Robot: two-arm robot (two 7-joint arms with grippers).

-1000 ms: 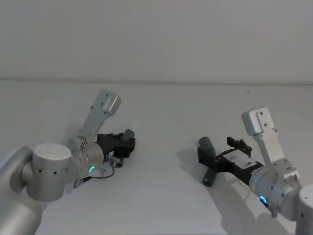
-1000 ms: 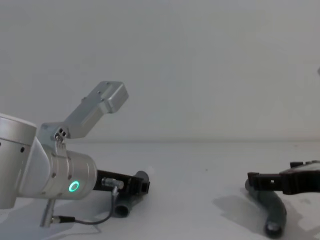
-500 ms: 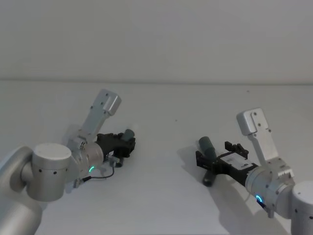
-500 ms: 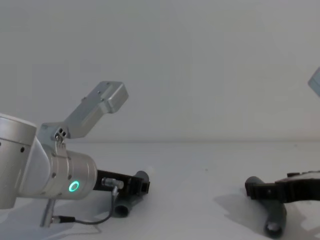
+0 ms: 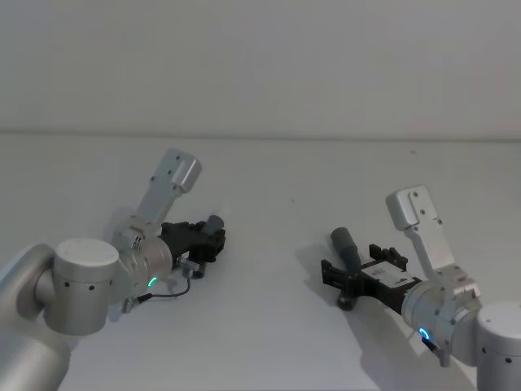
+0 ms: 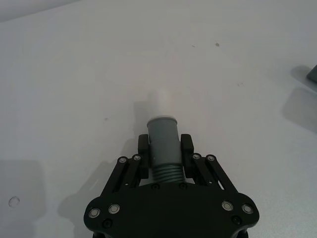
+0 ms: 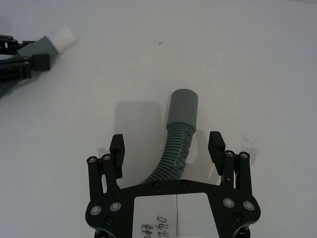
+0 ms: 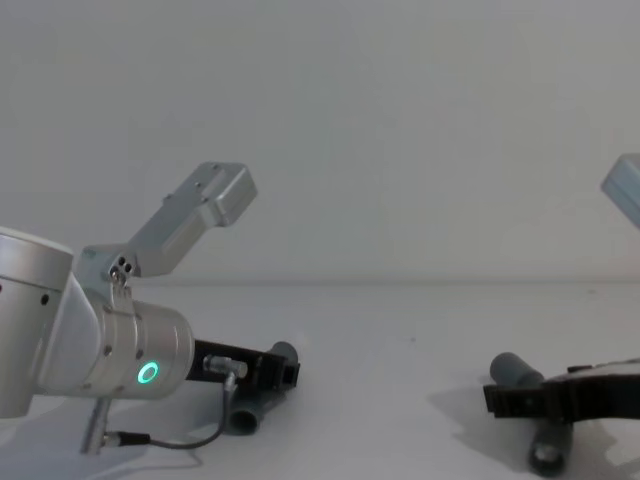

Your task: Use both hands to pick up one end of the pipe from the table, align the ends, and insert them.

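White table [image 5: 269, 183]: two pipe pieces [image 5: 214, 222] [image 5: 343, 241], two pincers [image 5: 213, 239] [image 5: 352, 262]

Plain pale grey wall [image 5: 260, 57], white table [image 5: 269, 342] meeting it, soft even light

Behind the work you have a plain pale wall [image 5: 260, 65]. In the left wrist view you'll find a small dark speck [image 6: 217, 45] and, well apart from it, a faint ring mark [image 6: 14, 201].

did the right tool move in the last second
Yes. The right black plastic two-finger tool has dropped toward the matt white table, now crossing the dark grey plastic pipe piece below its collar.
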